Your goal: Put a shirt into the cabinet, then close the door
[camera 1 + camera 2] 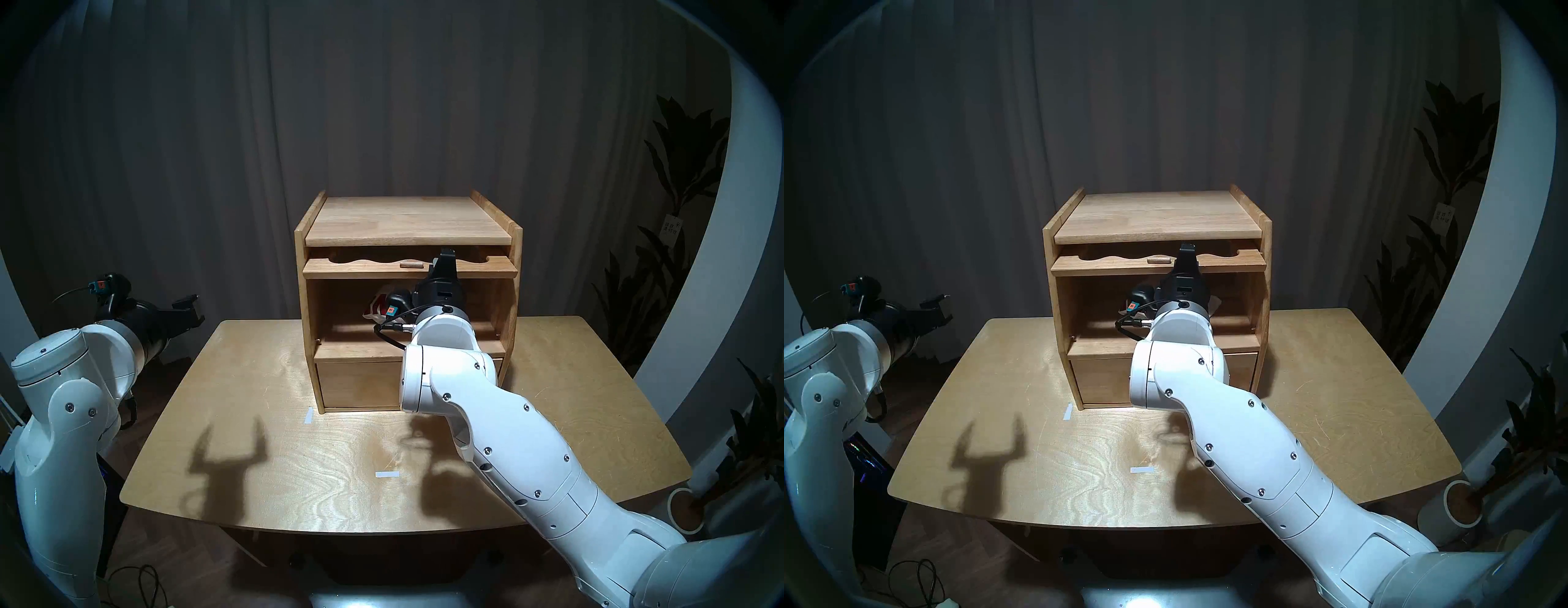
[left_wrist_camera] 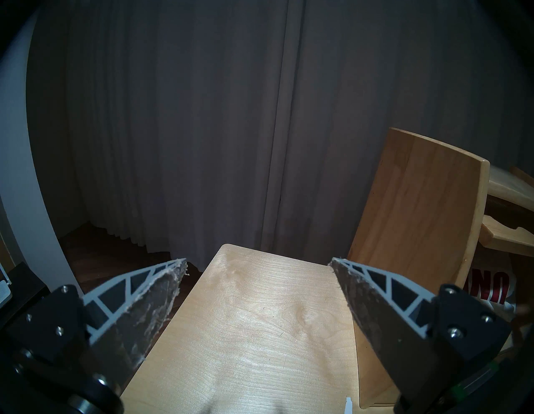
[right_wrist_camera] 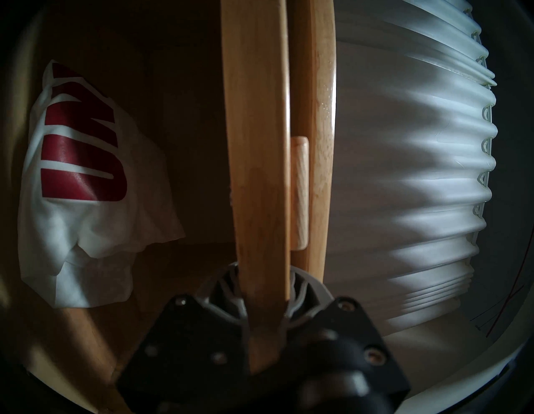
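— Since the shirt (image 3: 72, 185) already lies crumpled inside the cabinet (image 1: 407, 220), in the upper compartment, what's left to handle?

— Only the door (image 1: 407, 268), a stiff, light wooden flap raised flat under the top, with a wavy ribbed clear window and a small peg knob (image 1: 410, 265).

— Where's the hold?

— The right tool (image 1: 445, 265) pinches the flap's front edge just beside the knob, one finger on each face. Smooth wood could slip, so I'd judge a firm pinch on the solid frame best, away from the plastic.

— And the other?

— The left tool (image 2: 257, 266) hangs spread wide and empty above the bench (image 2: 245, 332), beside the cabinet's side wall.

— The shirt itself?

— Soft, limp and light; it should stay put.
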